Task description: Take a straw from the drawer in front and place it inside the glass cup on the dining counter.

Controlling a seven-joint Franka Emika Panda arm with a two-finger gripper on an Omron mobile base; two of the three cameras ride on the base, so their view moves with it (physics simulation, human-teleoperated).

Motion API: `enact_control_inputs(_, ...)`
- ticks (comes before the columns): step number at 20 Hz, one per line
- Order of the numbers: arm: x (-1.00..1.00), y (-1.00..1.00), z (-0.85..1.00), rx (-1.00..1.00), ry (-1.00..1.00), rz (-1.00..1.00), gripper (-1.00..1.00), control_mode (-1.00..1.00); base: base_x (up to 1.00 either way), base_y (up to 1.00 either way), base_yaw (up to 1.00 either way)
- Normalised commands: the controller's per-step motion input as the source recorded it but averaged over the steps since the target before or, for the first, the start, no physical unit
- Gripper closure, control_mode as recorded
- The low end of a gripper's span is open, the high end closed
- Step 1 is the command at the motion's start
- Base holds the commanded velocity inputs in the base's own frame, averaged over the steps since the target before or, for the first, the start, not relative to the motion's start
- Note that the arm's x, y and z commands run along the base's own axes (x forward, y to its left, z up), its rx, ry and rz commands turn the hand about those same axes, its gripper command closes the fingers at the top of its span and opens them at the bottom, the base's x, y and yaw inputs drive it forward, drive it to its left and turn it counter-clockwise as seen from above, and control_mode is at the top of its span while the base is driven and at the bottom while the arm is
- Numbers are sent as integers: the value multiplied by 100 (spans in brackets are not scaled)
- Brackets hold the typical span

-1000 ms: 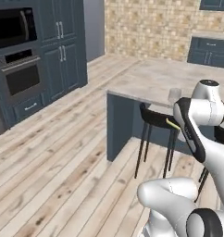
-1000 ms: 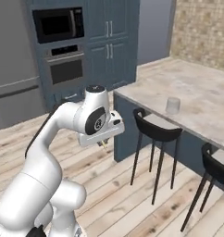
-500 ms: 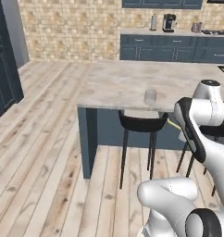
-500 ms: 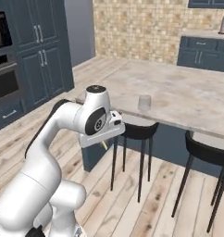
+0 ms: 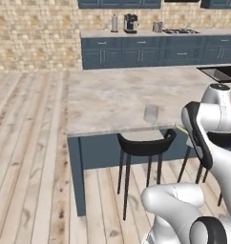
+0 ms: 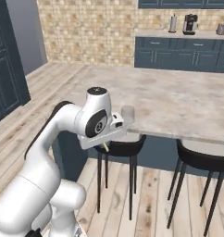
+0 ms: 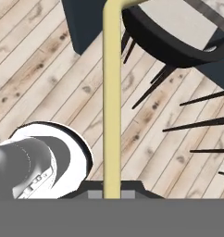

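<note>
The pale yellow-green straw (image 7: pixel 112 102) runs straight up the middle of the hand view, and my gripper (image 7: pixel 112 193) is shut on its lower end. A short bit of the straw (image 6: pixel 106 147) pokes out below my hand over the floor, just short of the dining counter (image 6: pixel 178 99). The clear glass cup (image 5: pixel 151 113) stands upright on the beige marbled top, near its front edge; in the right base view the glass cup (image 6: pixel 127 114) sits just beyond my hand. The drawer is out of view.
A black stool (image 5: pixel 145 143) is tucked under the counter below the cup, and another stool (image 6: pixel 204 162) stands further right. A wall counter (image 5: pixel 136 33) with appliances runs along the back. Wooden floor lies open to the left.
The whole picture has swung from the oven wall round to the dining counter, so the base has moved. The arm holds the same pose with the straw still gripped.
</note>
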Motion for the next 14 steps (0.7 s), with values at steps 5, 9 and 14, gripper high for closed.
enact_control_inputs(5, 0, 0, 0, 0, 0, 0, 100, 100, 63, 39, -29)
enact_control_inputs(9, 0, 0, 0, 0, 0, 0, 100, 100, 47, 27, -17)
enact_control_inputs(14, 0, 0, 0, 0, 0, 0, 100, 100, 41, 7, -7)
